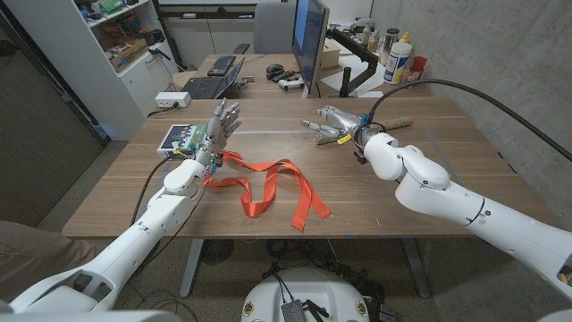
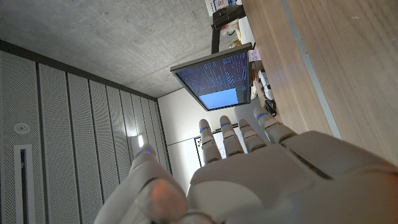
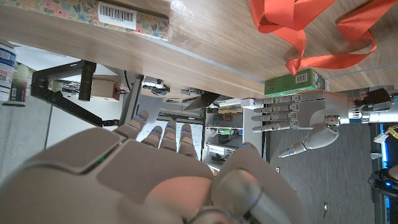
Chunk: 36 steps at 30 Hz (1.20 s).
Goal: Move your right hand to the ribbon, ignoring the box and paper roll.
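Note:
An orange ribbon [image 1: 273,183] lies in loose loops on the wooden table [image 1: 429,210], near its front middle. My right hand [image 1: 332,123] hovers behind and to the right of it, fingers spread and pointing left, holding nothing and well apart from the ribbon. My left hand [image 1: 222,125] hovers level at the ribbon's left end, fingers apart and empty. In the right wrist view, the ribbon [image 3: 311,31] lies beyond my right hand [image 3: 155,168], with my left hand [image 3: 298,118] farther off. In the left wrist view, my left hand [image 2: 249,174] reaches out with straight fingers.
A green patterned box [image 1: 183,139] lies just left of my left hand. A floral paper roll [image 1: 398,120] lies behind my right wrist. A monitor [image 1: 309,40], a keyboard [image 1: 204,87] and bottles [image 1: 399,58] stand on the desk beyond the table.

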Each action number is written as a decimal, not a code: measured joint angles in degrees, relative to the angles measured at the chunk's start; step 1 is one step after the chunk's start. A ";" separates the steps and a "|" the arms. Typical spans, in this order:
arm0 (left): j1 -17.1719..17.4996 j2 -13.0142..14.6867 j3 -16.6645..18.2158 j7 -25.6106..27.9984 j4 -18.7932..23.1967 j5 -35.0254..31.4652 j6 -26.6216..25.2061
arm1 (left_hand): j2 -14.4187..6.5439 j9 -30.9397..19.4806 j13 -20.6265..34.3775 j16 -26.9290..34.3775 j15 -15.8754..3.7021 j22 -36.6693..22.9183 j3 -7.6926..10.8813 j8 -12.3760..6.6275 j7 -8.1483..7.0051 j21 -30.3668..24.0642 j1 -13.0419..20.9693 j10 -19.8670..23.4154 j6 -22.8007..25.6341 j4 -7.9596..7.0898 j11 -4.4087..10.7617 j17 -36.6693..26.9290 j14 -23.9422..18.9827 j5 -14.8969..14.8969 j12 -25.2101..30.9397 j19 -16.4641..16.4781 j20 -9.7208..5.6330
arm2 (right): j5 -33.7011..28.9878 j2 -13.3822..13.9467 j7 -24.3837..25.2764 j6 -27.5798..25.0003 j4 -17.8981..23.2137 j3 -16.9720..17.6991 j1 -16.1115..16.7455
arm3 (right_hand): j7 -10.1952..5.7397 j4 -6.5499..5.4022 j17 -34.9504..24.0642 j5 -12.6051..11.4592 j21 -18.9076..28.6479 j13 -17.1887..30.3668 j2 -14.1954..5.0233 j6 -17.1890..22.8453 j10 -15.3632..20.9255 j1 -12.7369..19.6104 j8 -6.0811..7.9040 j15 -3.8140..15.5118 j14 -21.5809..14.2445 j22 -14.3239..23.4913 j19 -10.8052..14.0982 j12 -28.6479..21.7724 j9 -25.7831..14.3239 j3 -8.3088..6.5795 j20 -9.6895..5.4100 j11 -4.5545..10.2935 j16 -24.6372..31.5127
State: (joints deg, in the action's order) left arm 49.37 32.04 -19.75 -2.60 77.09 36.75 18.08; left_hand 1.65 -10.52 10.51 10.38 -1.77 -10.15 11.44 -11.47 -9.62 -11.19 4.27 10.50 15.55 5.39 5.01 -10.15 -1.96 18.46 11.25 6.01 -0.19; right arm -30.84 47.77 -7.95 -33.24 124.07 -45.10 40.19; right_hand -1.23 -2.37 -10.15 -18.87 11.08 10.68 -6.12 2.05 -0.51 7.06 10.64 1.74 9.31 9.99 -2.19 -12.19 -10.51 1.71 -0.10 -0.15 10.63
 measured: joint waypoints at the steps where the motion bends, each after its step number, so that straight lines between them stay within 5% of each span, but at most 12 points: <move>1: 0.00 -0.01 0.01 0.05 0.00 -0.02 0.02 | 0.00 0.00 0.00 0.00 0.00 0.00 0.00 0.00 0.00 0.00 0.00 0.00 0.00 0.00 0.00 0.00 0.00 0.00 0.00 0.00 0.00 | -0.38 -0.19 -0.24 0.15 0.01 -0.02 0.10 | 0.00 0.00 0.00 0.00 0.00 0.00 0.00 0.00 0.08 0.00 0.00 0.17 -0.17 0.00 0.00 0.00 0.00 0.00 0.00 -0.09 0.00; 20: -1.23 -0.52 -0.18 0.52 -1.61 -0.63 0.05 | 0.00 0.00 0.00 0.00 -0.30 0.00 0.00 0.00 0.00 0.00 0.00 0.00 0.00 -0.01 0.00 0.00 0.30 0.00 0.00 0.00 0.00 | -5.62 -3.42 -4.15 3.15 -1.67 -1.28 -0.31 | 0.24 0.24 0.00 -0.43 0.00 0.00 0.78 -0.24 -0.25 0.78 0.00 0.32 -0.32 0.00 -0.01 0.00 0.00 0.24 0.00 -0.41 0.00; 36: -1.69 -0.49 -0.33 0.26 -2.28 -0.66 -0.27 | 0.00 0.00 0.00 0.00 -0.29 0.00 0.01 0.00 0.00 0.00 0.00 0.00 0.00 -0.01 0.00 0.00 0.29 0.00 0.00 0.00 0.00 | -9.36 -5.37 -7.31 4.34 -2.06 -2.03 -0.65 | 0.94 1.74 0.00 -0.85 0.00 0.00 1.04 -0.94 -0.94 2.41 0.00 0.32 -0.32 0.00 -0.01 0.00 0.00 -0.31 0.00 -1.10 -0.27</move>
State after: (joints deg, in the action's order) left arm 47.68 31.55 -20.08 -2.33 74.81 36.10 17.82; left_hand 1.65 -10.52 10.51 10.38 -2.06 -10.15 11.45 -11.47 -9.63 -11.19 4.27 10.50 15.55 5.38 5.01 -10.15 -1.66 18.46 11.25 6.01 -0.18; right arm -40.20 42.40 -15.25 -28.90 122.01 -47.13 39.55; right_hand -0.29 -0.63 -10.15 -19.72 11.08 10.68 -5.07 1.11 -1.45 9.47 10.64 2.06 8.99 9.99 -2.20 -12.19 -10.51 1.40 -0.10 -1.25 10.36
